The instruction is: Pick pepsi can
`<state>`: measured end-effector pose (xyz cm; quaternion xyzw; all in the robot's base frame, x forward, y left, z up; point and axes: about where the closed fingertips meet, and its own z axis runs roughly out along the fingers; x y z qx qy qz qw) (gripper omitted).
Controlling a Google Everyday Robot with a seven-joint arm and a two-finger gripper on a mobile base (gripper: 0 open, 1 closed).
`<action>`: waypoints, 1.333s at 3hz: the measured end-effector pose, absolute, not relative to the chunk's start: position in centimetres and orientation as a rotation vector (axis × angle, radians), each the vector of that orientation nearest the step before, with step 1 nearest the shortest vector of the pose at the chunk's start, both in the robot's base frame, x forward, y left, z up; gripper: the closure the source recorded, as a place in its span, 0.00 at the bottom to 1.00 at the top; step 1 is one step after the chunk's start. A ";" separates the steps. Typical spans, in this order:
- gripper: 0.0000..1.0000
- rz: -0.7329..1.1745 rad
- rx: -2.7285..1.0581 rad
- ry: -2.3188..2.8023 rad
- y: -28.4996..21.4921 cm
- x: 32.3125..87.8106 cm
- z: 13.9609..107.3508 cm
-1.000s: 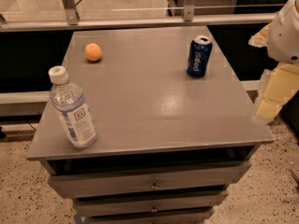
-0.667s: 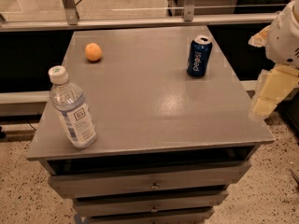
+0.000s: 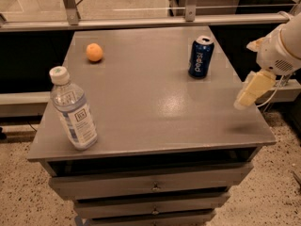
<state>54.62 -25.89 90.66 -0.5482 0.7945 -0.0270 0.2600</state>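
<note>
The pepsi can point(image 3: 201, 56) is a dark blue can with white lettering and a silver top. It stands upright on the grey table point(image 3: 141, 98), toward the back right. My gripper point(image 3: 252, 91) hangs at the right side, over the table's right edge. It is to the right of the can and nearer the front, well apart from it and holding nothing.
A clear plastic water bottle point(image 3: 73, 109) with a white cap stands at the front left. An orange fruit point(image 3: 94, 52) lies at the back left. A metal railing point(image 3: 141, 20) runs behind the table. Drawers point(image 3: 153, 187) sit under the tabletop.
My gripper has moved a little to the left, in over the table's right edge. The can, the bottle and the orange have not moved.
</note>
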 end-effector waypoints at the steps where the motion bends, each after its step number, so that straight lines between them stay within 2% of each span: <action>1: 0.00 0.001 -1.354 2.118 -26.5 58.9 88.1; 3: 0.00 0.248 -1.145 1.999 -23.1 64.6 86.2; 4: 0.03 0.391 -1.060 1.904 -19.5 67.0 86.4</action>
